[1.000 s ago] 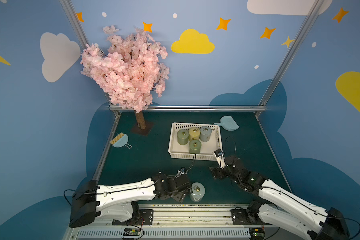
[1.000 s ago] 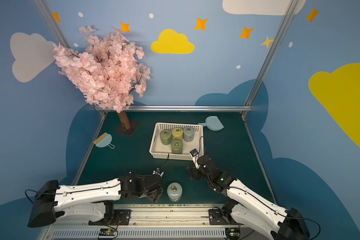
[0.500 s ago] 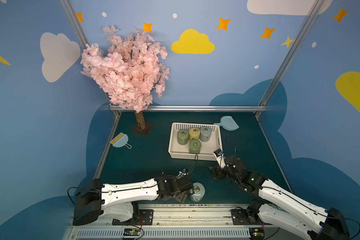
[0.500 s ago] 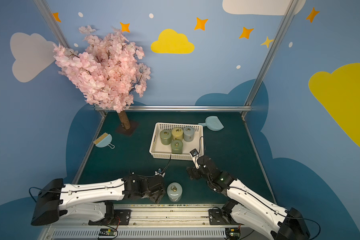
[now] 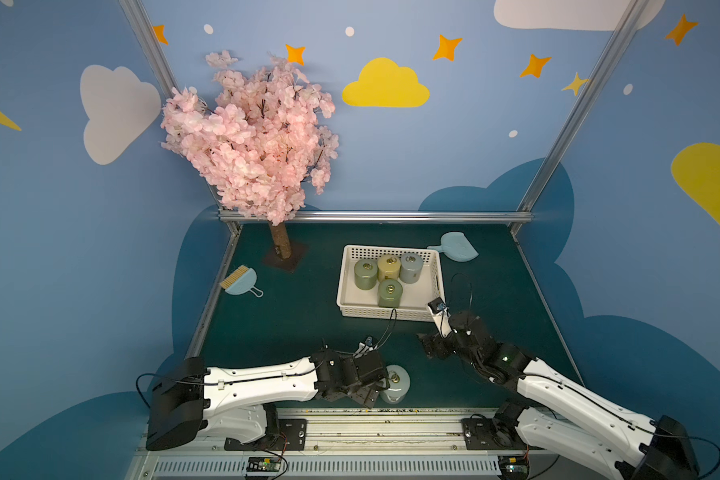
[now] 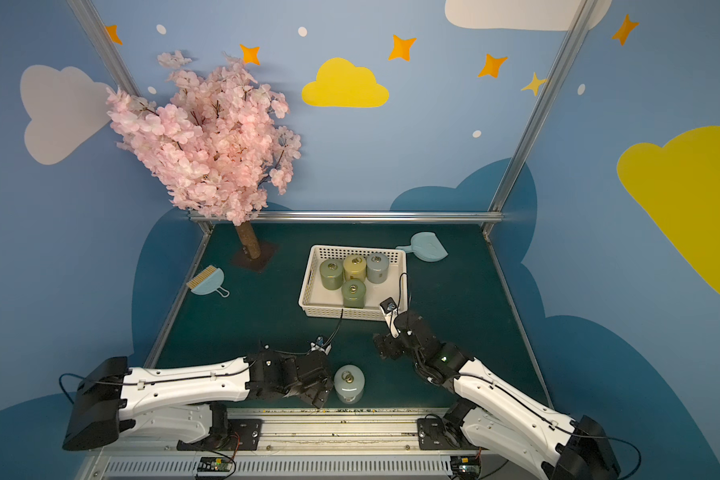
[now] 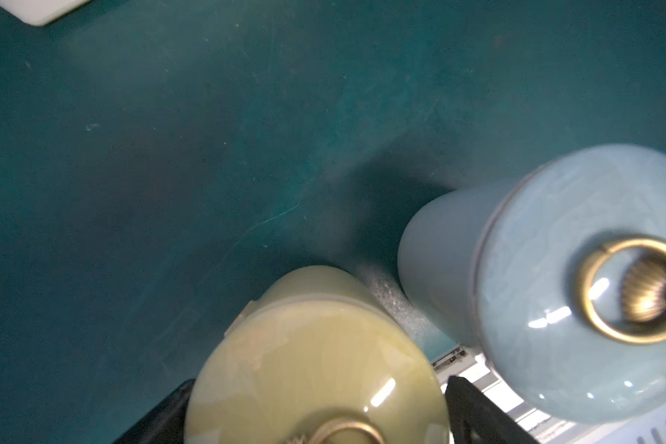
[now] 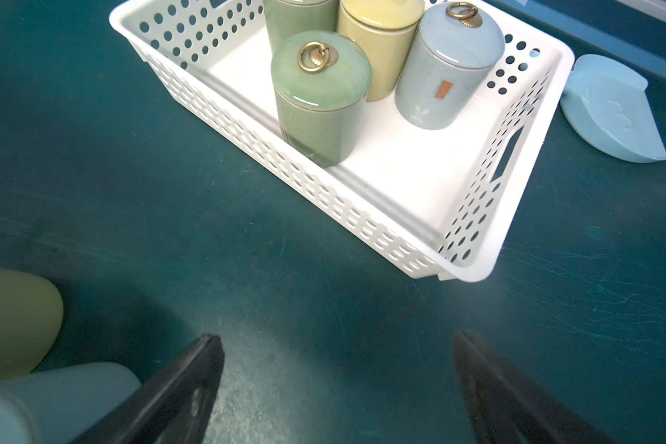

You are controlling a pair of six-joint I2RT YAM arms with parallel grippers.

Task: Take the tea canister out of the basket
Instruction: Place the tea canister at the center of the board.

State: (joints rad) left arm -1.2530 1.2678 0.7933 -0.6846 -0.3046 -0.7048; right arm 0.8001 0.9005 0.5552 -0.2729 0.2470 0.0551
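Yellow canister (image 7: 316,365) stands upright on the mat (image 7: 170,153), outside the basket (image 8: 362,215), between the left gripper's (image 7: 320,382) spread jaws, no gap showing. Right gripper (image 8: 335,338), empty and wide open, faces the four canisters (image 8: 320,96) in the basket, nearer than the left.

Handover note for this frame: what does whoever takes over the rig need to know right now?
Left gripper straddles the yellow-green canister outside the basket; whether it grips is unclear.
Right gripper open, empty, over the mat near the basket.
Done: the yellow-green canister and the pale blue canister beside it are out.
Remaining: four canisters in the basket, if all must come out.
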